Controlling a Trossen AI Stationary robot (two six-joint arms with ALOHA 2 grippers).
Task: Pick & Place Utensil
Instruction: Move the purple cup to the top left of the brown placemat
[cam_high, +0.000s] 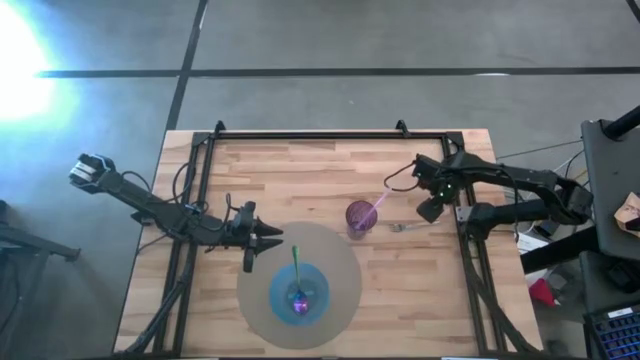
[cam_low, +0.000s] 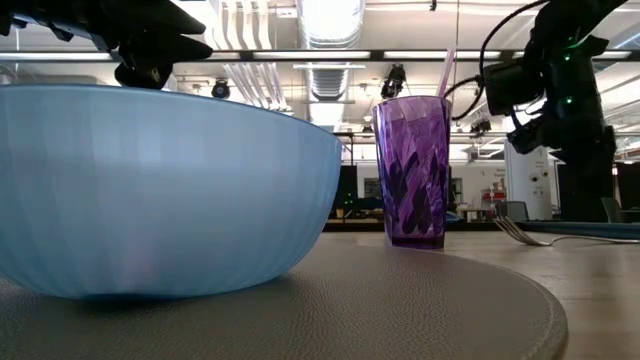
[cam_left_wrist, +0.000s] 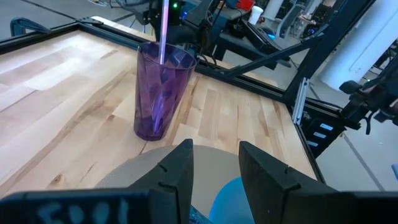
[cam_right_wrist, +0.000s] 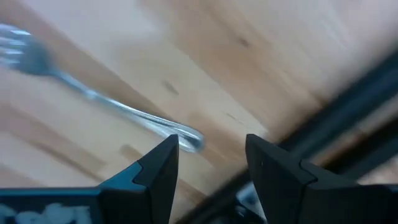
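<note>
A silver fork (cam_high: 408, 228) lies flat on the wooden table, to the right of a purple cup (cam_high: 360, 216) that holds a pink straw. In the right wrist view the fork's handle end (cam_right_wrist: 189, 140) lies just ahead of the fingers. My right gripper (cam_right_wrist: 208, 158) hangs open above that end, pointing down, clear of it. A blue bowl (cam_high: 298, 293) stands on a round grey mat (cam_high: 345, 262). A green-handled utensil (cam_high: 296, 263) rests in the bowl. My left gripper (cam_high: 262, 240) waits open at the mat's far left rim, nothing between its fingers (cam_left_wrist: 180, 168).
A black frame rail (cam_high: 462, 235) runs close to the right of the fork's handle end, under my right arm. The cup (cam_low: 412, 170) stands at the mat's far right rim, left of the fork (cam_low: 520, 232). Bare wood lies beyond the cup toward the far edge.
</note>
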